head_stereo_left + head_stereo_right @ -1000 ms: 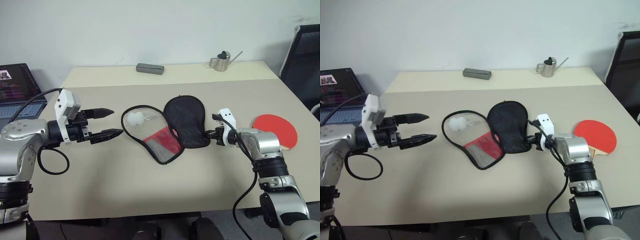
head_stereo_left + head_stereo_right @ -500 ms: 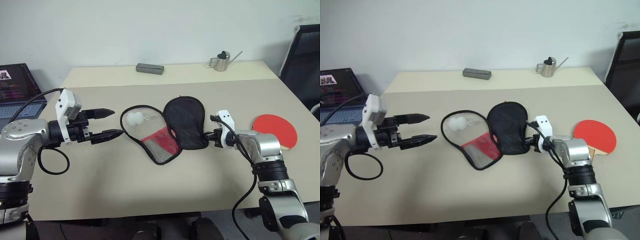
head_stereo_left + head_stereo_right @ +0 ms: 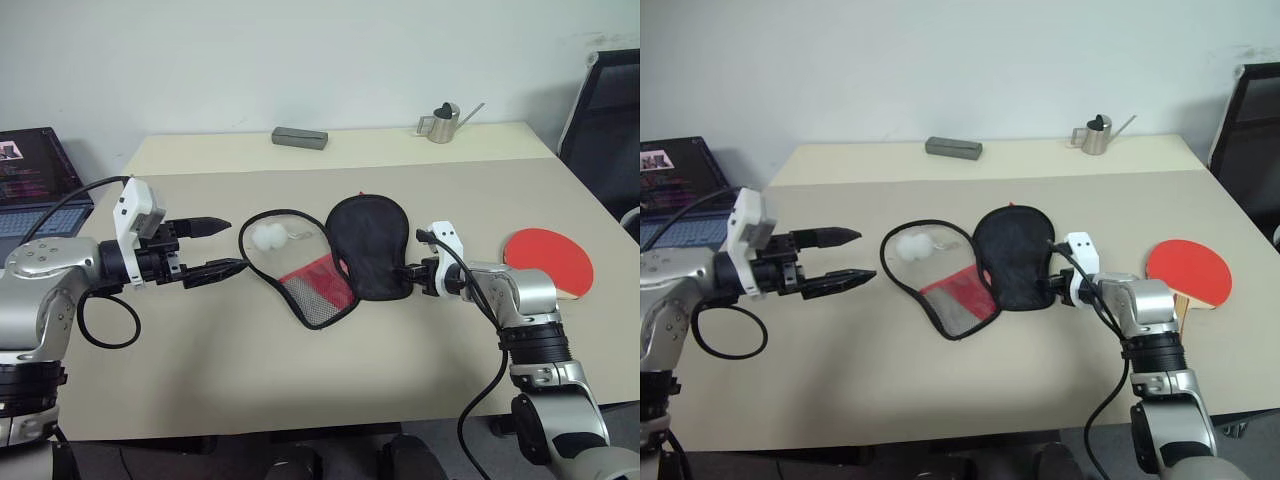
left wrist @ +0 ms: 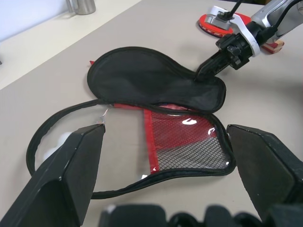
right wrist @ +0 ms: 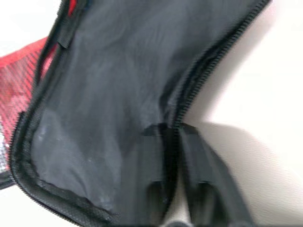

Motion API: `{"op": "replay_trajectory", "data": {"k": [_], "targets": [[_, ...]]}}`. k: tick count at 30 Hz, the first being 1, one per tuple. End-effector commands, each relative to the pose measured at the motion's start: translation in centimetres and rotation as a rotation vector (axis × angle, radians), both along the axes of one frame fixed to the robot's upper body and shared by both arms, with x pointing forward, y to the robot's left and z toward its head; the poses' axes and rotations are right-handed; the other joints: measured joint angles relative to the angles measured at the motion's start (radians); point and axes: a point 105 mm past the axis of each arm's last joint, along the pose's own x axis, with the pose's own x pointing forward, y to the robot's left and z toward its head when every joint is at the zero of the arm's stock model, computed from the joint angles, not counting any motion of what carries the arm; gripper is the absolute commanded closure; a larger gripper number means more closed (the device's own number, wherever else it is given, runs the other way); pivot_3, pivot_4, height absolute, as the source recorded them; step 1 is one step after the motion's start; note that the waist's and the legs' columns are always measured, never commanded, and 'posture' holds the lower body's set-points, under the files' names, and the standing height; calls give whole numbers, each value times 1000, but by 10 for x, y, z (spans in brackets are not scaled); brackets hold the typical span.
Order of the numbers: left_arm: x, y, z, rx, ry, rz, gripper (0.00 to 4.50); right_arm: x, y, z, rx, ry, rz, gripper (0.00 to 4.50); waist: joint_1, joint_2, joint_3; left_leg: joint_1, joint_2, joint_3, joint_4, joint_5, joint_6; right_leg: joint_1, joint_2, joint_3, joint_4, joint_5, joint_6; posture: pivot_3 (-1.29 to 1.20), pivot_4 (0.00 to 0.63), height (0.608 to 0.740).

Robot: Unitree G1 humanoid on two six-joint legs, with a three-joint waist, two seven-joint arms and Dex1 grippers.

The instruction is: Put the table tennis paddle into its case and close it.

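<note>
Both head views look forward and down over the beige rectangular counter (image 3: pixel 300 370), sharing almost the same scene, slightly offset sideways. The left wrist view faces low across the counter, near the open black-and-red soft zip case (image 4: pixel 156 94), toward the right arm's side. The right wrist view sits very close on the case's black fabric flap (image 5: pixel 118 85).

The table tennis paddle (image 3: pixel 549 260) has its handle largely hidden behind the right arm.
</note>
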Motion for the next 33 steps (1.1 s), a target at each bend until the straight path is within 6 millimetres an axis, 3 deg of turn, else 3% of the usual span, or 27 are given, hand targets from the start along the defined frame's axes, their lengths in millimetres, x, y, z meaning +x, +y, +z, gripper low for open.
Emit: {"op": "replay_trajectory", "data": {"k": [1,7,18,22,28,33], "targets": [[-1,-3,13,20,-56,-14,0,6,-18,6,-36,-43,-108,2206,2,0,0,0,0,0,0,0,0,0,0,0,0,1,0,0,150,740],[-2,-3,12,19,-53,-18,0,6,-22,20,0,-79,-126,250,18,0,0,0,-1,0,1,0,0,0,0,-1,-1,3,1,0,150,740],[-1,-6,13,-3,-61,-23,0,9,-31,58,110,-268,-154,250,17,0,0,0,0,1,0,0,0,0,1,0,-2,3,1,0,150,740],[2,-11,15,-33,-71,-27,0,9,-34,74,56,-416,-157,113,17,0,0,-1,0,1,0,0,0,-1,1,0,-2,3,1,0,150,740],[7,-19,15,-49,-79,-50,0,6,-60,77,-136,-549,-356,113,22,0,0,-1,0,0,0,0,0,-1,1,0,-2,3,1,0,150,740],[10,-34,14,-72,-63,-120,0,-17,-94,62,-250,-533,-509,113,23,0,0,-1,0,0,0,0,0,-1,1,0,-2,3,1,0,150,740]]}}
